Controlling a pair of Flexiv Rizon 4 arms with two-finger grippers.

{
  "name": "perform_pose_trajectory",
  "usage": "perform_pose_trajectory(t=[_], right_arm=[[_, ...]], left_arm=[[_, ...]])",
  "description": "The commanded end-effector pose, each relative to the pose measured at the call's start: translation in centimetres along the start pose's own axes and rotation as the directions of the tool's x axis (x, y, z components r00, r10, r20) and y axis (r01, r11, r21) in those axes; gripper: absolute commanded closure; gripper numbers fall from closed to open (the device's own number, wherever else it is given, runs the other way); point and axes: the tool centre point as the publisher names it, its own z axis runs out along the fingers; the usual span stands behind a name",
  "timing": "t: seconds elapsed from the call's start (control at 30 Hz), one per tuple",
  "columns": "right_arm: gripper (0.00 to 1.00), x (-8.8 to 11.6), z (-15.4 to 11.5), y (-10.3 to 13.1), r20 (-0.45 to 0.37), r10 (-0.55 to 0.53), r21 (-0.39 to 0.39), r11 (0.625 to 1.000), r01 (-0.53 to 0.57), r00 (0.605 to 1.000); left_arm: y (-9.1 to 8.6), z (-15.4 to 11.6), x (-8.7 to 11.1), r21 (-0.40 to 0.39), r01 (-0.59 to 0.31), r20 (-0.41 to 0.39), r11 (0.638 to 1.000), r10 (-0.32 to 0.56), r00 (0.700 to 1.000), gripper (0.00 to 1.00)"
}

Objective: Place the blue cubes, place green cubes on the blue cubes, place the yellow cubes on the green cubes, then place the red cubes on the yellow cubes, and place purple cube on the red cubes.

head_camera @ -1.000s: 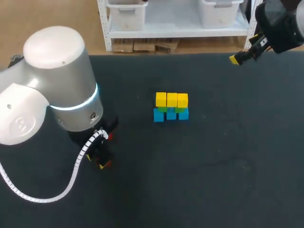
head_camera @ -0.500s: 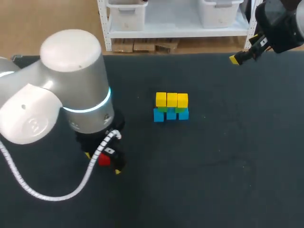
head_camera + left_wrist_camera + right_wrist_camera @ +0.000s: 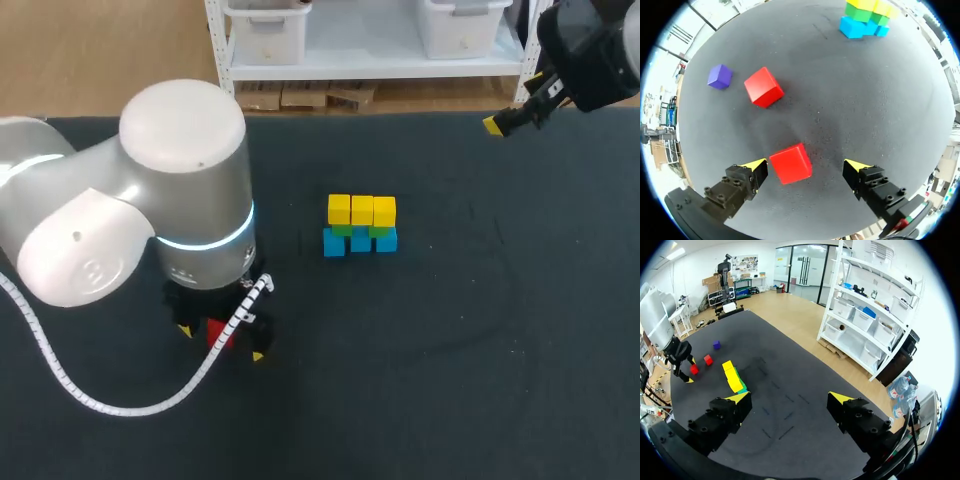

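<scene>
**Left arm over 1st red cube, no grip yet**

Your left gripper (image 3: 806, 168) hangs over the table (image 3: 480, 350) with its fingers spread wide and a red cube (image 3: 791, 164) on the surface between them. The cube sits off-centre, close against 1 yellow tip and well apart from the other. I read that as a grasp lined up but not closed. When you close, expect the near finger to push the cube sideways before the far one meets it.

The second red cube (image 3: 763, 87) lies further ahead of the gripper, with the purple cube (image 3: 720, 76) just beyond it. Both are loose on the table.

The stack is well apart, near the table's middle: 3 blue cubes (image 3: 360, 241) in a row at the bottom, green cubes (image 3: 345, 230) mostly hidden in between, and 3 yellow cubes (image 3: 361, 210) on top. My judgement is that the red layer comes next, which is why the left arm is here.

The right gripper (image 3: 790, 398) is spread open and holds nothing. It is parked over the far right corner, presumably to keep clear of the stack.
</scene>
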Motion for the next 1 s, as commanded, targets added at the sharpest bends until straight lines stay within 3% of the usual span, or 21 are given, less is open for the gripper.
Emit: perform_pose_trajectory(t=[0.03,0.07,0.23,0.27,0.3,0.33,0.47,0.57,0.73,1.0], right_arm=[[0.0,0.0,0.0,0.1,0.0,0.001,0.002,1.0,-0.001,1.0],[0.0,0.0,0.0,0.1,0.0,0.001,0.002,1.0,-0.001,1.0],[0.0,0.0,0.0,0.1,0.0,0.001,0.002,1.0,-0.001,1.0],[0.0,0.0,0.0,0.1,0.0,0.001,0.002,1.0,-0.001,1.0],[0.0,0.0,0.0,0.1,0.0,0.001,0.002,1.0,-0.001,1.0],[0.0,0.0,0.0,0.1,0.0,0.001,0.002,1.0,-0.001,1.0],[0.0,0.0,0.0,0.1,0.0,0.001,0.002,1.0,-0.001,1.0],[0.0,0.0,0.0,0.1,0.0,0.001,0.002,1.0,-0.001,1.0],[0.0,0.0,0.0,0.1,0.0,0.001,0.002,1.0,-0.001,1.0],[0.0,0.0,0.0,0.1,0.0,0.001,0.002,1.0,-0.001,1.0]], left_arm=[[0.7,0.0,0.4,0.007,0.01,0.008,1.0,-0.01,1.0,0.03],[0.8,0.0,0.5,0.006,0.012,0.009,1.0,-0.012,1.0,0.08],[1.5,0.2,0.5,0.022,0.038,0.044,0.999,-0.039,0.998,0.09],[1.7,0.3,0.5,0.038,0.048,0.055,0.998,-0.05,0.997,0.13],[1.8,0.3,0.5,0.043,0.057,0.062,0.997,-0.06,0.996,0.27],[1.9,0.3,0.5,0.039,0.056,0.06,0.998,-0.058,0.996,0.31],[2.0,0.3,0.3,0.039,0.076,0.072,0.996,-0.078,0.994,0.31],[2.1,0.3,0.2,0.027,0.09,0.07,0.996,-0.091,0.993,0.38],[2.1,0.2,-0.2,0.023,0.083,0.079,0.996,-0.085,0.993,0.33],[2.2,0.1,-0.6,0.017,0.076,0.078,0.997,-0.078,0.994,0.6]])
